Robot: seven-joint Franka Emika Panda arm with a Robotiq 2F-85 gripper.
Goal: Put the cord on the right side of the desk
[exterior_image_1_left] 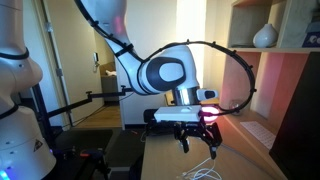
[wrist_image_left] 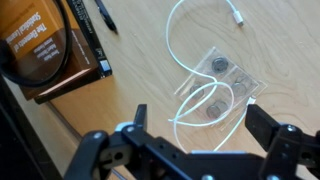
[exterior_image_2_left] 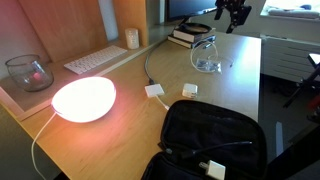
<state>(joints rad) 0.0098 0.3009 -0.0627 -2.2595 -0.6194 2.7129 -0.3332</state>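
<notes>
The cord [wrist_image_left: 178, 62] is a thin white cable lying in loose loops on the light wooden desk [wrist_image_left: 150, 95], partly across a clear plastic packet [wrist_image_left: 232, 72] that holds round items. It also shows in both exterior views [exterior_image_2_left: 205, 47] [exterior_image_1_left: 203, 171]. My gripper [wrist_image_left: 200, 128] hangs open and empty straight above the cord's loops, its two black fingers on either side of them and clear of the desk. It shows in both exterior views [exterior_image_1_left: 198, 141] [exterior_image_2_left: 235, 18].
A stack of books [wrist_image_left: 50, 50] [exterior_image_2_left: 186, 36] and a pen [wrist_image_left: 104, 14] lie beside the cord. A glowing lamp [exterior_image_2_left: 84, 98], keyboard [exterior_image_2_left: 96, 60], glass bowl [exterior_image_2_left: 29, 72], two small white blocks [exterior_image_2_left: 156, 91], a black bag [exterior_image_2_left: 215, 140] stand on the desk. A wooden shelving unit [exterior_image_1_left: 285, 70] stands beside it.
</notes>
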